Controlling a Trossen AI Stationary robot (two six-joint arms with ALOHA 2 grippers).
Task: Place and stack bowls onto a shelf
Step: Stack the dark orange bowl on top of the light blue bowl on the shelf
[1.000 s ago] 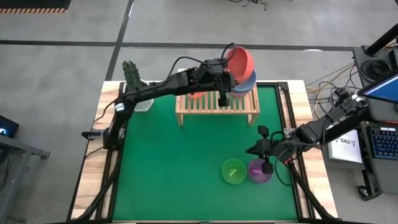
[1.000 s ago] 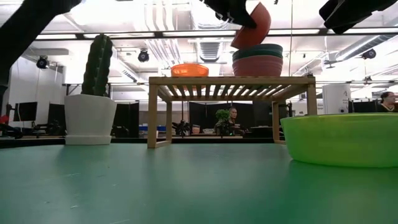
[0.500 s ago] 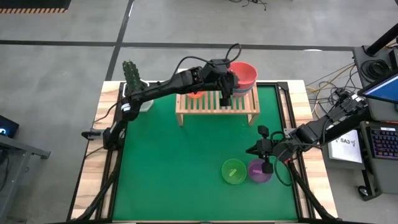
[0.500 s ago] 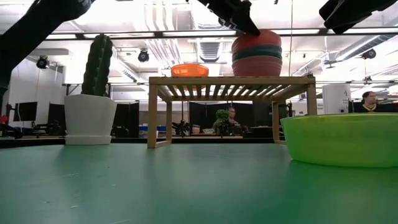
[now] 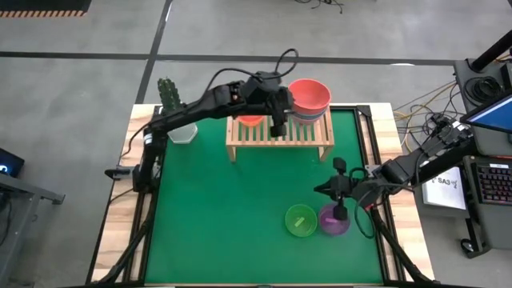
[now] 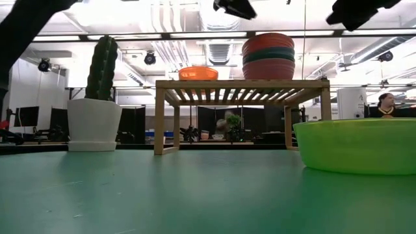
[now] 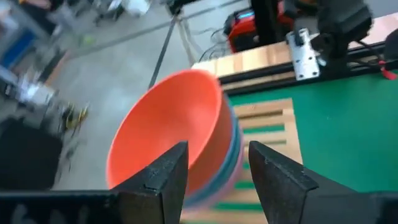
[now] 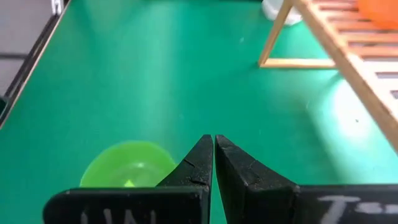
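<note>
**On the shelf: stack complete at right end**

Red-pink plastic bowl (image 5: pixel 310 94) tops the stack on the slatted light-wood shelf (image 5: pixel 279 141). Left gripper (image 5: pixel 278 126) hovers beside it, fingers apart, empty. Right gripper (image 5: pixel 342 210), fingers pressed together, hangs above the small purple bowl (image 5: pixel 332 222).

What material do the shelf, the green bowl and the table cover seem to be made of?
The shelf: light, unpainted wood, judging by its pale slats and square legs. The green bowl: probably plastic, smooth, slightly translucent, with a soft sheen. The green mat: slightly shiny, uniform, perhaps vinyl or rubber; the views leave this open.
</note>
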